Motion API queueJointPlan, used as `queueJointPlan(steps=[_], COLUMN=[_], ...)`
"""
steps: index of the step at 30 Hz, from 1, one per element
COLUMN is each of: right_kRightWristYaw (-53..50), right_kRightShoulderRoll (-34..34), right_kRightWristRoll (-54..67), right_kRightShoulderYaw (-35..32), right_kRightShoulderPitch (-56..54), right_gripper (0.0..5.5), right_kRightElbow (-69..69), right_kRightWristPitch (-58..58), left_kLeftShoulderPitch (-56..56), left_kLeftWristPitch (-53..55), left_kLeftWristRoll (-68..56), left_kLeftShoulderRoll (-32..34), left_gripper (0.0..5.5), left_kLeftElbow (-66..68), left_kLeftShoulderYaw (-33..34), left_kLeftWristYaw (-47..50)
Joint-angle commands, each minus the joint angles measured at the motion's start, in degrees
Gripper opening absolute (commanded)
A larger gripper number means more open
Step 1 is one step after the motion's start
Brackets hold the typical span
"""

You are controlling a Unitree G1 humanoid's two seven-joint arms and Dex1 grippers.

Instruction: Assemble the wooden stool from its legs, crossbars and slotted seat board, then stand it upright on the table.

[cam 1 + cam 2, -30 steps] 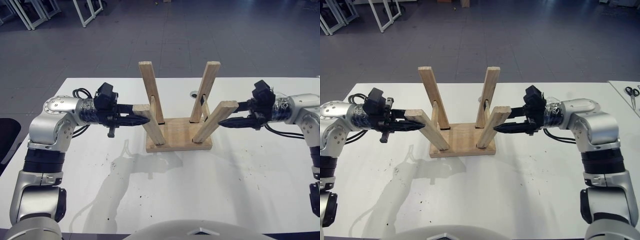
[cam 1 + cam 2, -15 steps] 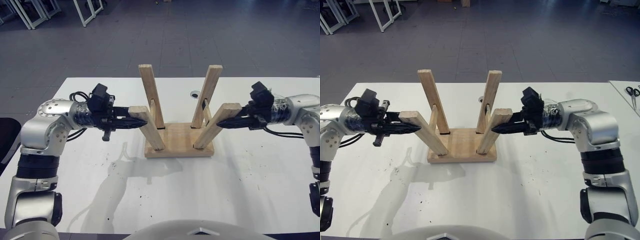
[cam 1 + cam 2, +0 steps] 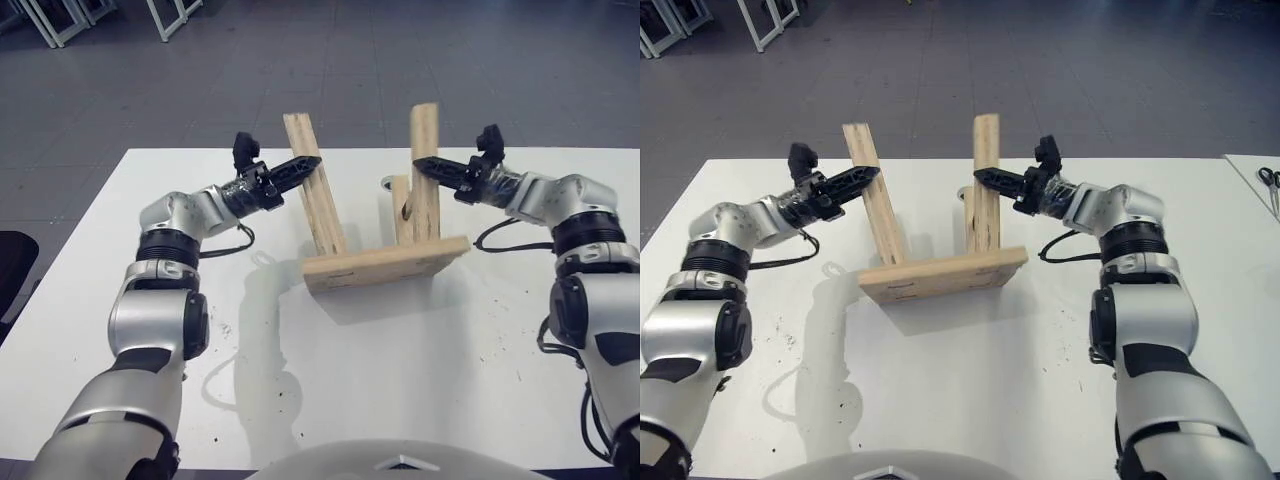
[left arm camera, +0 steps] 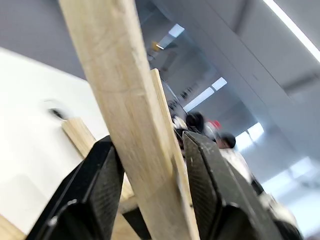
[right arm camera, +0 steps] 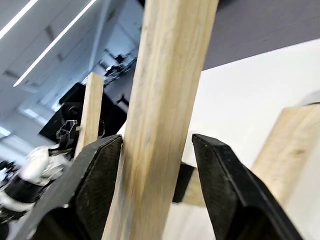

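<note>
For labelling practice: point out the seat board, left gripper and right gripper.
seat board [image 3: 385,263]: left eye view, near edge.
left gripper [image 3: 307,163]: left eye view, between fingertips.
right gripper [image 3: 420,163]: left eye view, between fingertips.

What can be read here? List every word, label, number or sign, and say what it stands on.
None: the wooden stool, the table, the left gripper and the right gripper bear no readable word, number or sign.
Anything in the room behind is too blurred to read.
</note>
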Motion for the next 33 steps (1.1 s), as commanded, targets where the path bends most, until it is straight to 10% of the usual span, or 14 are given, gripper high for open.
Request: queueJointPlan(steps=[1, 5, 12, 18, 26, 33], right_kRightWristYaw=[-10.4, -7.8, 3.6, 14.4, 24.5, 25.2], right_kRightShoulderRoll=[-2.2, -3.1, -7.8, -9.0, -12.9, -16.4], right_kRightWristRoll=[-3.9, -6.9, -8.3, -9.3, -13.0, -19.1], right_kRightShoulderYaw=[-4.4, -5.4, -6.3, -4.4, 1.7, 6.3], right_kRightShoulderPitch=[-0.7, 0.8, 3.3, 3.9, 7.2, 13.8], right_gripper=[2.55, 2.55, 3.35, 4.46, 4.48, 4.48], right_kRightElbow=[6.2, 6.5, 3.9, -0.2, -7.7, -15.3], right_kRightWristPitch=[-4.1, -2.6, 5.9, 15.0, 20.4, 6.2], left_kLeftShoulderPitch=[-2.7, -1.7, 17.0, 21.9, 17.2, 15.5], left_kLeftWristPitch=[-4.1, -1.1, -14.1, -28.6, -40.4, -42.4], left_kLeftWristRoll=[2.1, 4.6, 17.2, 23.8, 29.2, 33.3], left_kLeftShoulderRoll=[2.4, 4.0, 6.1, 7.0, 0.3, 1.3], left_gripper=[1.93, 1.93, 2.28, 3.24, 4.52, 3.59], left_kLeftElbow=[6.2, 5.7, -27.4, -34.3, -25.1, -18.6], left_kLeftShoulderYaw=[6.1, 7.6, -10.4, -14.9, -16.5, -19.3], left_kLeftWristYaw=[7.6, 2.5, -24.1, -28.2, -23.9, -28.2])
